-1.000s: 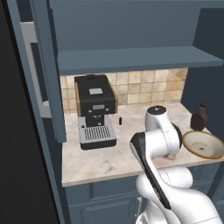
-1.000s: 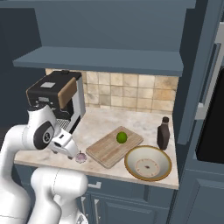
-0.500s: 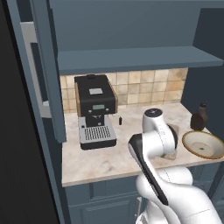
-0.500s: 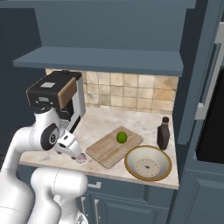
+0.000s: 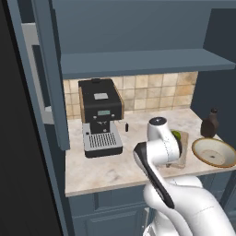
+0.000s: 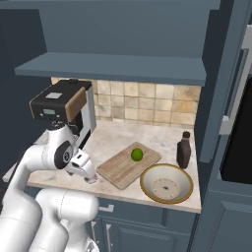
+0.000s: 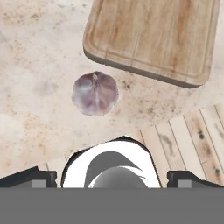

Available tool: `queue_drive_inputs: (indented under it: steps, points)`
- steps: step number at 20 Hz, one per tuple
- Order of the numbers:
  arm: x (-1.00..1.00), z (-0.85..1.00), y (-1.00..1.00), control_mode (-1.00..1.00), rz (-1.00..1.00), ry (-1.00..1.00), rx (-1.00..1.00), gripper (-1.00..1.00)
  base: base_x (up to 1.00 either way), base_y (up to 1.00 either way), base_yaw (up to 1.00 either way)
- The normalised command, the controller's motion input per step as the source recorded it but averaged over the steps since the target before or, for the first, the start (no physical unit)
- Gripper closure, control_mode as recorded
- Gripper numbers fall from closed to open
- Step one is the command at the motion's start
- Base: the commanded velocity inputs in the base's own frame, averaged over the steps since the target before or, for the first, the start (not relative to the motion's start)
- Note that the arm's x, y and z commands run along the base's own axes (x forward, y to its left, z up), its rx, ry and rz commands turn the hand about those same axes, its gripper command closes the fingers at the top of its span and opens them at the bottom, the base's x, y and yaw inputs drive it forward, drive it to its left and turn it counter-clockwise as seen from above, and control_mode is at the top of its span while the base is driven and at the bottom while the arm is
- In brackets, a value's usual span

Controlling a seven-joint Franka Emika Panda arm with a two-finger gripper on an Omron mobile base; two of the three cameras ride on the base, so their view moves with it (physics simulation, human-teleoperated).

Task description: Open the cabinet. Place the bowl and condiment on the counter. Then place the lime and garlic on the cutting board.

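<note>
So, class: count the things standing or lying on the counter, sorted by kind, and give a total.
Machines: 1, coffee machine
Food: 2, lime, garlic
Bottles: 1, bottle
Kitchenware: 2, bowl, cutting board
Total: 6

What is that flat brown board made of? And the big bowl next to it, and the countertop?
The cutting board looks like pale wood with a matte finish: grain lines run along it. The bowl seems to be glazed ceramic, cream inside with a tan-brown rim, though plastic can't be ruled out. The counter looks like polished stone: beige with cloudy marbled patches.
</note>
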Motion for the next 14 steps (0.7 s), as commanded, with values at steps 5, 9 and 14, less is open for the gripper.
queue_drive_inputs:
  steps: [5, 9, 14]
  points:
    - [0.22, -0.26, -0.02, -1.00, 0.00, 0.05, 0.02, -1.00, 0.00, 0.00, 0.00]
    - [0.24, -0.28, -0.01, -1.00, 0.00, 0.04, 0.01, -1.00, 0.00, 0.00, 0.00]
    - [0.12, -0.38, -0.01, -1.00, 0.00, 0.03, 0.00, -1.00, 0.00, 0.00, 0.00]
